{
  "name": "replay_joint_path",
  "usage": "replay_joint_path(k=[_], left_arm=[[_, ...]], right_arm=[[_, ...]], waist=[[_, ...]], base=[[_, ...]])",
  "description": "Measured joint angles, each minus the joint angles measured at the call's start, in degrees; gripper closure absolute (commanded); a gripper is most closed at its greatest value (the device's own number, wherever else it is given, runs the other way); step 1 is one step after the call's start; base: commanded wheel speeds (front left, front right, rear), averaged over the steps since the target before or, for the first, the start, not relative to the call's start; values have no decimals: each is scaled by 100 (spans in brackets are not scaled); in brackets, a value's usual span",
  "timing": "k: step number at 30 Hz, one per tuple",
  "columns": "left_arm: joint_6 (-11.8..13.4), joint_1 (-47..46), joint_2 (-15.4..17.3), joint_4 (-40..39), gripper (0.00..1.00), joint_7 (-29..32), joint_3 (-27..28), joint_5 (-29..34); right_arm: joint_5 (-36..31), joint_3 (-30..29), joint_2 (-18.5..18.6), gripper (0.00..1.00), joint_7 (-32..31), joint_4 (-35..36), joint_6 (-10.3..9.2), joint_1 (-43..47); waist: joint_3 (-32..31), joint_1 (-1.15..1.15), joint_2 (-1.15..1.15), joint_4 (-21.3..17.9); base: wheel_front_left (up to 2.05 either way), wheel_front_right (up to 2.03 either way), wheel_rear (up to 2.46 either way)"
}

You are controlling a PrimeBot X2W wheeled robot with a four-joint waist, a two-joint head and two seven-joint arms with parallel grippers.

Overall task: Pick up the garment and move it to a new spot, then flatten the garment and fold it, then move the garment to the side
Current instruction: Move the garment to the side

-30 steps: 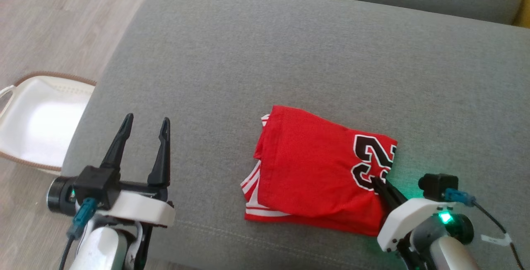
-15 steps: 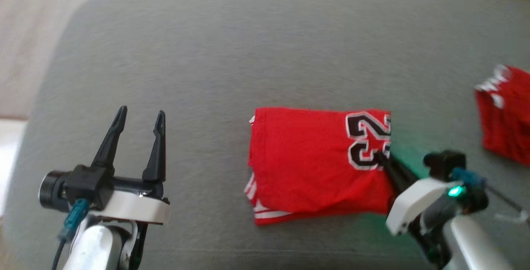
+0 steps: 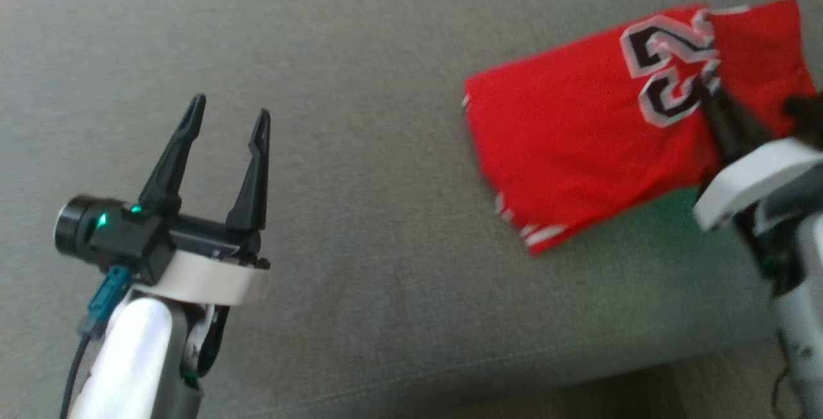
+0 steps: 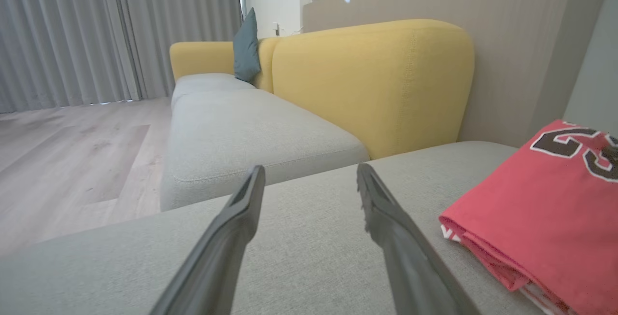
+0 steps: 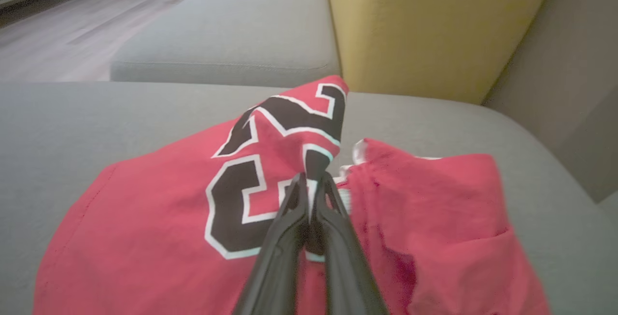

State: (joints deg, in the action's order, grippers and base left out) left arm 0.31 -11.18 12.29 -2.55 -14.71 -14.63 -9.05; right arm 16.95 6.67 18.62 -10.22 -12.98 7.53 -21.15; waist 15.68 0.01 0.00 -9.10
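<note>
Stock as I read it from the console. Garment (image 3: 566, 130): red jersey with black numerals, folded, lying on the grey seat cushion (image 3: 321, 53) toward the robot's right, with white trim showing at its near edge. Right gripper (image 5: 312, 179): jaws pinched tight on a tuck of the garment at the numerals, and the cloth peaks up just above the tips. Left gripper (image 3: 230, 105): jaws spread wide, holding nothing, hovering over bare cushion well apart from the garment. More red cloth (image 5: 434, 218): touching the garment on its far-right side; I cannot tell if it is a separate piece. Step in hand, by my judgement: shifting the folded garment to the side. To do it well, I would keep the pinch low and slide rather than hoist, so the layers travel together and the fold does not open. I would stop short of bunching it against the neighbouring red cloth and keep the left arm clear of the path.
</note>
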Motion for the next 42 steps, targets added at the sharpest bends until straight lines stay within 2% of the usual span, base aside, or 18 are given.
replay_joint_path(k=[7, 14, 23, 27, 30, 32, 34, 37, 42], left_arm=[[-167, -353, 113, -93, 0, 0, -130, 113], [-291, -682, 231, -210, 0, 23, -177, 187], [-369, -1012, 326, -348, 0, 105, -321, 241], [-396, -1189, 326, -359, 0, 108, -386, 241], [-443, -1300, 315, -345, 0, 107, -500, 240], [-470, -1343, 303, -294, 0, 104, -538, 240], [-488, -1384, 286, -263, 0, 98, -561, 226], [-488, -1386, 236, -137, 0, 64, -610, 223], [-483, -1379, 207, -1, 0, 40, -593, 135]], right_arm=[[-38, -482, 238, 100, 33, 111, 0, -669], [-159, -832, 382, 100, -48, 466, 0, -906], [-379, -1124, 452, 100, -463, 890, 0, -1033], [-962, -1327, 471, 100, -626, 838, 0, -1071], [-1626, -1584, 326, 100, -687, 527, 0, -1162], [-1996, -1710, 145, 64, -587, 313, 0, -1207], [-2357, -1927, -59, 0, -537, 119, 0, -1260], [-2829, -2404, -438, 0, -170, 58, 0, -1262], [-2956, -2864, -866, 0, 298, 205, 0, -1225]], waist=[[535, 0, 0, -401], [1005, -1, 0, -719], [1438, 0, 0, -884], [1625, 0, 0, -870], [1744, -1, 0, -815], [1798, -1, 0, -737], [1841, -1, 0, -642], [1895, -1, 0, -443], [1793, -1, 0, -282]], base=[[0, 0, 0], [0, 0, 0], [0, 0, 0], [0, 0, 0], [0, 0, 0], [0, 0, 0], [0, 0, 0], [0, 0, 0], [0, 0, 0]])
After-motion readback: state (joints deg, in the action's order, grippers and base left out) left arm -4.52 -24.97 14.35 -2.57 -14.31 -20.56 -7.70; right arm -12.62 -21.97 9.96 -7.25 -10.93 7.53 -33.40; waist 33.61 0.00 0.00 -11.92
